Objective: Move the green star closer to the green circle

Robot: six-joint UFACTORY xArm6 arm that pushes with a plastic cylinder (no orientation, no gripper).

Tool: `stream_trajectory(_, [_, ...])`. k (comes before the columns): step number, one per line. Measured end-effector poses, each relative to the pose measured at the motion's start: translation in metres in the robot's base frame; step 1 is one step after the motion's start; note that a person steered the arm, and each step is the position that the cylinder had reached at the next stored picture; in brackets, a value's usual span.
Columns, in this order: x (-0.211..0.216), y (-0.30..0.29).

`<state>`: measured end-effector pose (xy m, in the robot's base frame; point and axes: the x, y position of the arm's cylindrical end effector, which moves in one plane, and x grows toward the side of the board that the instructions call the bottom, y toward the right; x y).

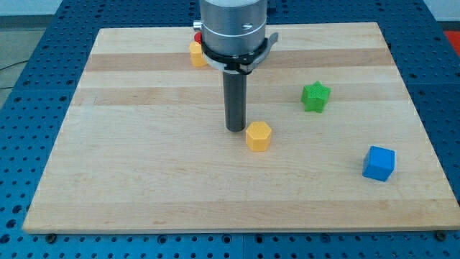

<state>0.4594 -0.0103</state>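
Observation:
The green star (pixel 315 96) lies on the wooden board (pixel 144 173) at the view's right of centre. No green circle shows; it may be hidden behind the arm. My tip (pixel 235 128) rests on the board near the middle, just left of a yellow hexagon block (pixel 259 135) and about a hundred pixels left of the green star.
A blue cube (pixel 379 163) sits at the lower right. Another yellow block (pixel 197 54) sits at the top, partly hidden by the arm's housing (pixel 233 29), with a sliver of a red block (pixel 197 36) behind it. A blue perforated table surrounds the board.

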Motion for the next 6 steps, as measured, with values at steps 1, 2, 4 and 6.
stream_trajectory(1, [0.014, 0.056])
stream_trajectory(2, [0.034, 0.135])
stream_trajectory(4, [0.011, 0.150])
stream_trajectory(6, [-0.032, 0.205])
